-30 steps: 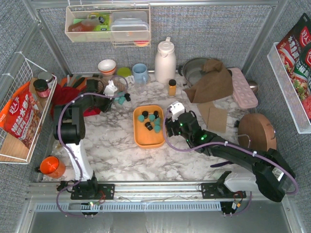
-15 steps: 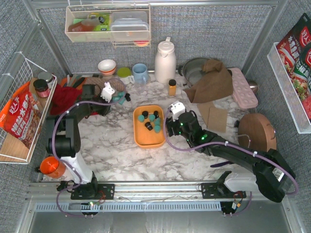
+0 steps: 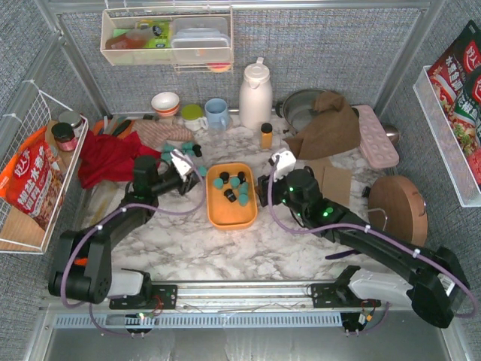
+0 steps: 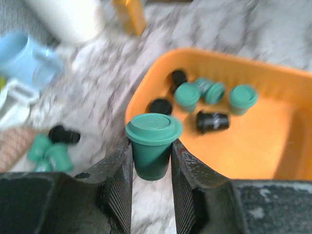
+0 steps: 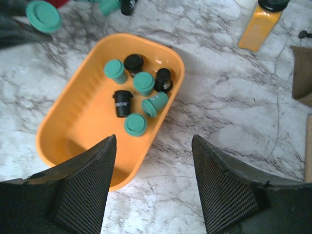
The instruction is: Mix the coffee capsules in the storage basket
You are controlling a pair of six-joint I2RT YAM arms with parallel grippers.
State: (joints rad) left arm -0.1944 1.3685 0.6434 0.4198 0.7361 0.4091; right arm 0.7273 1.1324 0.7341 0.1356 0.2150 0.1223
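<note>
On the white marble desk [image 3: 188,233], the loose teal and black capsules [image 4: 48,153] far left are too blurred to count. The shallow orange plastic storage basket [image 3: 229,216] sits mid-desk and holds seven thumb-sized coffee capsules [image 5: 144,83]: four teal, three black. The left tool [image 4: 152,146] pinches one teal capsule [image 4: 153,129] by the basket's far-left corner. The right tool [image 5: 153,141] gapes empty over it.

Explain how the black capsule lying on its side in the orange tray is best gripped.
Probably straight down with the right gripper, fingers closing across the body of the black capsule, below its wider rim. Lying on its side, it shows both flanks; the orange tray is bare on one side, but a teal capsule lies close on the other.
</note>
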